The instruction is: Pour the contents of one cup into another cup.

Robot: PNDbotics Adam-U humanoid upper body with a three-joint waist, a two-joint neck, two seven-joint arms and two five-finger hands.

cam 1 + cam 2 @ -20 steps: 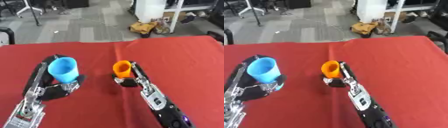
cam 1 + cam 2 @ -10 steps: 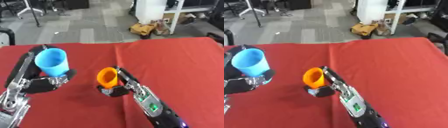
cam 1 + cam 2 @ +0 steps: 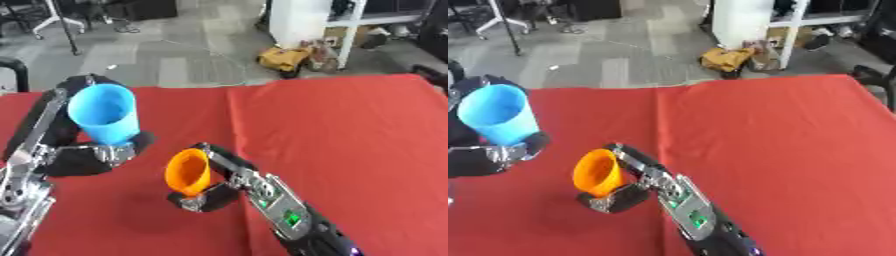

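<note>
Red cloth-covered table (image 3: 350, 130), with grey office floor, a white cabinet and a yellowish bundle on the floor beyond its far edge.

Near, centre: right hand (image 3: 229, 182) comes in from the lower right, forearm running toward the near edge. Fingers and thumb are curled round the orange cup (image 3: 187, 171), so it is grasping. The cup looks lifted off the cloth and tilted, mouth turned up and to the left, toward the other cup. Inside partly visible; contents cannot be told.

Left, slightly farther: left hand (image 3: 74, 155) closed round the lower part of the blue cup (image 3: 105, 120), arm rising from the lower left corner. Blue cup stands close to upright, mouth open upward, held clear of the table.

Key relation: the blue cup lies up and to the left of the orange cup, a little farther off, rim higher than the orange rim. The two cups are near but apart, with a gap of red cloth showing between them. The orange cup's long axis already leans toward the blue one.

Judgement: if orange is the pouring cup, its lip needs to rise above the blue rim and close leftward before tipping more, or whatever it holds lands on the cloth.
</note>
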